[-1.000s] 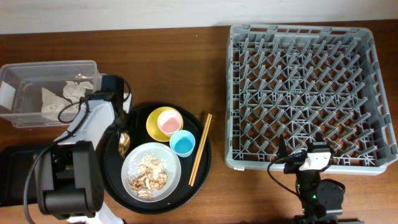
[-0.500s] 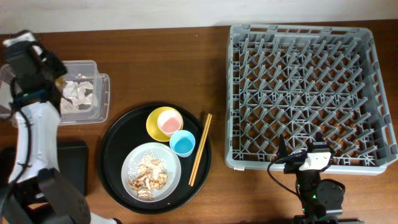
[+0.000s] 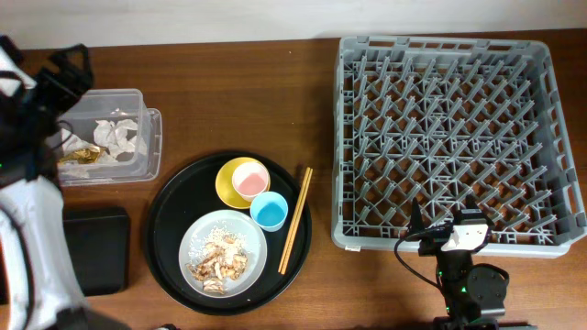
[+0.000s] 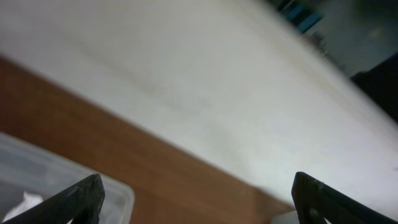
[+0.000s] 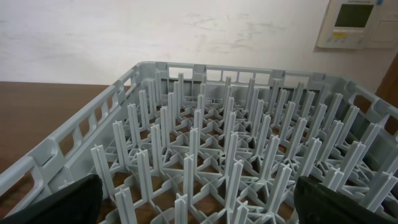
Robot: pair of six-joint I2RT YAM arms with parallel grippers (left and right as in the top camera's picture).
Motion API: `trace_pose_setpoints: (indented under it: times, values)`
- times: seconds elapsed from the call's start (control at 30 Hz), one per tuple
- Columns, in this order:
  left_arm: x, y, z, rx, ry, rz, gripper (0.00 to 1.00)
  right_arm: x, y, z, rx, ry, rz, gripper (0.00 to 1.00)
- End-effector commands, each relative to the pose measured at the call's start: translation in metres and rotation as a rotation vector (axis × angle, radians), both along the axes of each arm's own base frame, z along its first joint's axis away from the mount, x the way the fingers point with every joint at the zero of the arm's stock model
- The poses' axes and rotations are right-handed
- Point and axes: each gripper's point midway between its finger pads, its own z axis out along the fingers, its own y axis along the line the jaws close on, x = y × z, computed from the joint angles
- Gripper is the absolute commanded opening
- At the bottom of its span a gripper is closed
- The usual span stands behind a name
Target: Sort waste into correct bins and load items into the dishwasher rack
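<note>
My left gripper (image 3: 73,66) hangs open and empty above the table's far left corner, just beyond the clear tub bin (image 3: 151,147); its wrist view shows the tub corner (image 4: 37,186) under the gripper (image 4: 199,208). In the tub lie white napkins (image 3: 119,136) and the gold wrapper (image 3: 81,156). The yellow bowl (image 3: 227,188) with the pink cup (image 3: 249,179) in it, the blue cup (image 3: 269,211), the plate (image 3: 197,240) of food scraps (image 3: 218,261) and the chopsticks (image 3: 295,220) sit on the round tray. My right gripper (image 3: 445,218) (image 5: 199,208) stands open at the front edge of the rack (image 3: 454,137) (image 5: 205,124).
The flat black tray bin (image 3: 92,249) lies at the front left, below the tub. The large round black tray (image 3: 170,229) sits between the bins and the rack. My left arm (image 3: 23,211) runs along the table's left edge.
My left arm swung from the round tray's left rim up over the tub. The gripper opened and the gold wrapper now lies in the tub. The right arm stayed still.
</note>
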Motion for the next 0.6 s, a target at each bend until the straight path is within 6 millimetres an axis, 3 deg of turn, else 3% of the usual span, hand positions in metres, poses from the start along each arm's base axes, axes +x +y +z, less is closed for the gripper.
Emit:
trace_pose_setpoints:
  times: [0.0, 0.07, 0.17, 0.2, 0.27, 0.3, 0.37, 0.57]
  values:
    - [-0.046, -0.026, 0.061, 0.001, -0.115, -0.118, 0.93, 0.0, -0.004, -0.003, -0.001, 0.006, -0.018, 0.98]
    - [-0.081, -0.047, 0.062, -0.066, -0.054, -0.163, 0.95, 0.0, -0.004, -0.003, -0.001, 0.006, -0.018, 0.98]
    - [-0.128, -0.058, 0.017, -0.12, 0.196, -0.083, 0.99, 0.0, -0.004, -0.003, -0.001, 0.006, -0.019, 0.98]
    - [-0.153, -0.035, -0.015, -0.09, 0.366, 0.112, 0.99, 0.0, -0.004, -0.003, -0.001, 0.006, -0.018, 0.98]
    - [-0.176, -0.014, -0.036, -0.056, 0.494, 0.267, 0.99, 0.0, -0.004, -0.003, -0.001, 0.006, -0.018, 0.99]
    - [-0.195, -0.008, -0.053, -0.097, 0.594, 0.366, 0.99, 0.0, -0.004, -0.003, -0.001, 0.006, -0.018, 0.98]
    - [-0.216, -0.001, -0.066, -0.097, 0.691, 0.46, 0.99, 0.0, -0.004, -0.003, -0.001, 0.006, -0.018, 0.98]
    - [-0.226, -0.001, -0.072, -0.092, 0.74, 0.48, 0.99, 0.0, -0.004, -0.003, -0.001, 0.006, -0.018, 0.98]
